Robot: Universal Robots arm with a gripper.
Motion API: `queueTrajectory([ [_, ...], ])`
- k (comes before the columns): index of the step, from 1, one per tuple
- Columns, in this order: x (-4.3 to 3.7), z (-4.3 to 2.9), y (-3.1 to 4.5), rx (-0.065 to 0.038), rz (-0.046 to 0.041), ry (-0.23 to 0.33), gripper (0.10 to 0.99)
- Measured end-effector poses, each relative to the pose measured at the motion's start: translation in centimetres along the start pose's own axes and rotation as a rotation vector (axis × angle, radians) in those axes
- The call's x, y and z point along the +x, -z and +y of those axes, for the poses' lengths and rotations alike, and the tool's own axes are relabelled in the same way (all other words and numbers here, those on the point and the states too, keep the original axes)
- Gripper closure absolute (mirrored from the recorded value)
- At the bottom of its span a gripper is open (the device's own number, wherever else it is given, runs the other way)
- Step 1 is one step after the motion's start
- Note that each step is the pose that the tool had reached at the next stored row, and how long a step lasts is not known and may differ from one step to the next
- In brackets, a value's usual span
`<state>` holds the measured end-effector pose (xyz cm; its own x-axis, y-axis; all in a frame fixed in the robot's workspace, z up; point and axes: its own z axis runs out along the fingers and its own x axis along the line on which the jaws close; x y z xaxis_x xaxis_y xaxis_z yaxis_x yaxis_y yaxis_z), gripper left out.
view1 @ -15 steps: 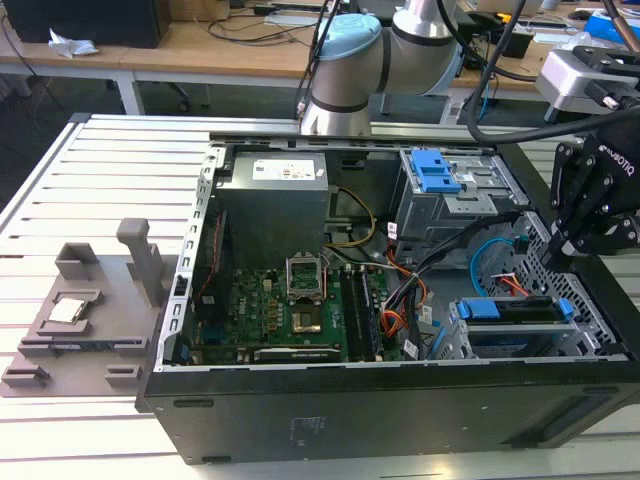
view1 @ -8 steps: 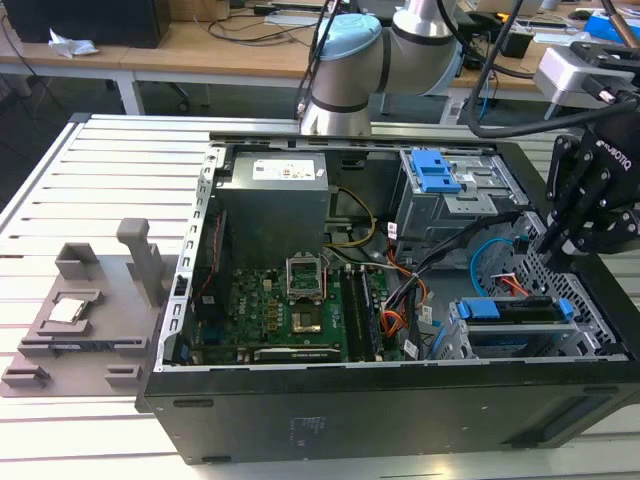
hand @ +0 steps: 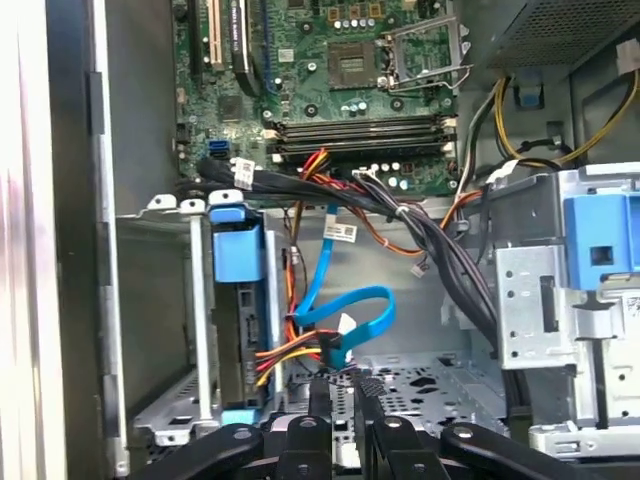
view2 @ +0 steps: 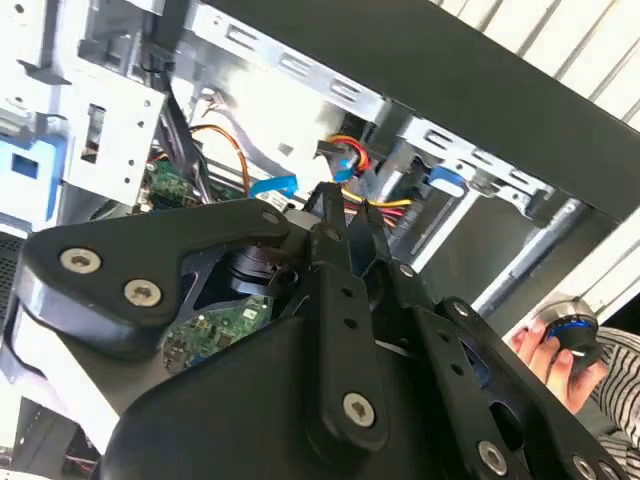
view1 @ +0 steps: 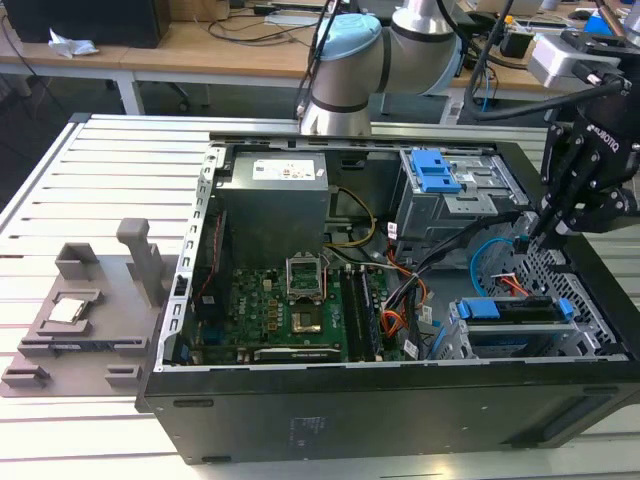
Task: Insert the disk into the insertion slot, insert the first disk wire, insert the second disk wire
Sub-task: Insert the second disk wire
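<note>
The gripper (hand: 340,380) is part open near the blue wire (hand: 350,300) just beside the disk (hand: 237,255), seated in its slot (hand: 160,415); bare floor (hand: 440,385) alongside.

We see the disk (hand: 238,255) in its blue caddy seated inside the insertion slot (hand: 197,330). The first disk wire (hand: 280,353) runs to its edge, and the second disk wire (hand: 352,303) loops near our gripper (hand: 340,380).

Disk (hand: 238,250) caddy: bright blue.
Insertion slot (view1: 462,335): silver sheet metal.
First disk wire (hand: 283,352): red, orange and yellow strands.
Second disk wire (hand: 345,300): smooth light blue.
Gripper (hand: 341,388): black.
Motherboard (view1: 270,310): green.
Drive cage (view1: 450,205): grey, with blue clip.
Case (view1: 380,420): black.
</note>
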<state>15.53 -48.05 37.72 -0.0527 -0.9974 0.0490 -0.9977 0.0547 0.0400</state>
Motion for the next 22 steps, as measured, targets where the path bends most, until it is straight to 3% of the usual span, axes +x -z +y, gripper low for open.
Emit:
queueTrajectory([
  [1,-0.23,0.1,-0.08,0.001,0.0036,0.011,0.847],
  [2,-0.23,0.12,-0.08,0.002,0.022,0.024,0.847],
  [3,-0.23,0.17,-0.09,0.005,0.0614,0.048,0.847],
  [4,-0.28,0.32,-0.1,0.007,0.0652,0.063,0.847],
  [10,-0.85,0.87,-0.24,0.009,0.0664,0.096,0.847],
  [16,-0.83,1.48,-0.3,0.014,0.0693,0.148,0.847],
  [17,-0.81,1.84,-0.37,0.014,0.0744,0.159,0.847],
  [18,-0.79,2.24,-0.43,0.014,0.0874,0.163,0.847],
  [19,-0.78,2.54,-0.48,0.014,0.0948,0.165,0.847],
  [20,-0.76,2.91,-0.65,0.014,0.0989,0.167,0.847],
  [22,-0.76,2.94,-0.7,0.014,0.0994,0.167,0.847],
])
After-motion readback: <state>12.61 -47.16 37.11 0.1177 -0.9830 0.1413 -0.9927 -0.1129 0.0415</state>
